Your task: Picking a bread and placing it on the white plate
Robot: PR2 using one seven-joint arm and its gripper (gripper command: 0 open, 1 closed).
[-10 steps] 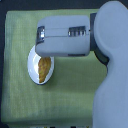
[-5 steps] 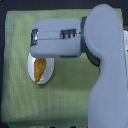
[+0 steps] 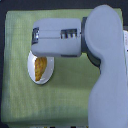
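**Mia:** What do you see in the exterior view?

**Ben:** A big gray robot arm (image 3: pixel 102 65). It looks smooth and round, like plastic. It comes up from the lower right of the frame, bends near the top right, and sticks out toward the left.

**Mia:** Where is the bread?

**Ben:** The bread (image 3: pixel 40 68) is over the white plate (image 3: pixel 33 75), left of the middle of the frame. It is long and golden-brown, with pointy ends and a bumpy crust. It lies almost up and down in the picture.

**Mia:** And the plate?

**Ben:** It is oval, shiny and white. The boxy end of the arm covers its top part.

**Mia:** Can you see the fingers?

**Ben:** No. The gripper (image 3: pixel 45 44) is just a gray block with dark slots from here. I cannot tell if the fingers are apart or together. The bread looks like it is held by the gripper over the plate.

**Mia:** What is under it all?

**Ben:** A green cloth (image 3: pixel 20 107). It looks soft and woven, and it fills most of the frame. A dark edge runs along the top.
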